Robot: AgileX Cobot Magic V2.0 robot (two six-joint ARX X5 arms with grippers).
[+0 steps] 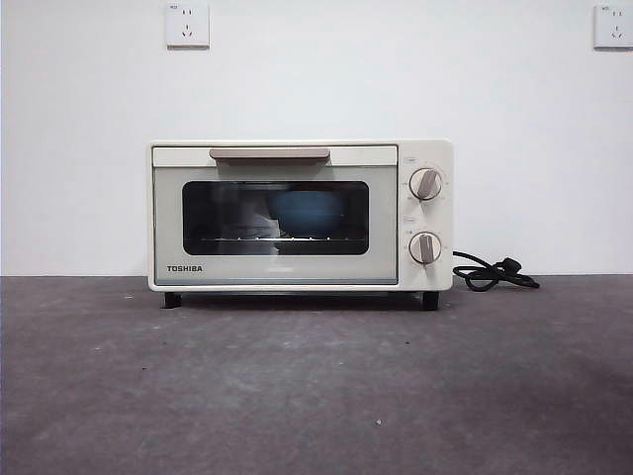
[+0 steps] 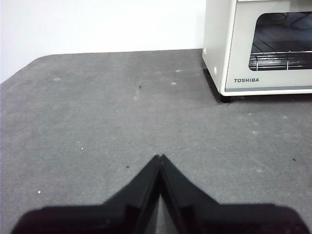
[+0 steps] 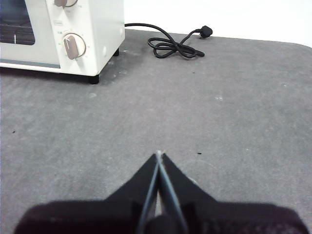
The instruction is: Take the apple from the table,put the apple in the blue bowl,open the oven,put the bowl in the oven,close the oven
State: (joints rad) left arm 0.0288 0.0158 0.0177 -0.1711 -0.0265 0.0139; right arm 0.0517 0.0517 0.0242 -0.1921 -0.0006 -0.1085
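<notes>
The cream TOSHIBA oven (image 1: pixel 300 215) stands at the back of the table (image 1: pixel 316 386) with its dark glass door closed. Through the glass I make out the blue bowl (image 1: pixel 308 213) on the wire rack inside. The apple is hidden from every view. My left gripper (image 2: pixel 160 157) hovers shut over bare table, off the oven's (image 2: pixel 258 46) left front corner. My right gripper (image 3: pixel 159 154) is shut too, over the table on the oven's (image 3: pixel 61 34) knob side. Neither gripper holds anything, and neither shows in the front view.
A black power cord (image 1: pixel 495 273) with its plug lies coiled on the table right of the oven, also seen as the cord (image 3: pixel 175 46) in the right wrist view. Two wall sockets (image 1: pixel 187 24) sit high on the white wall.
</notes>
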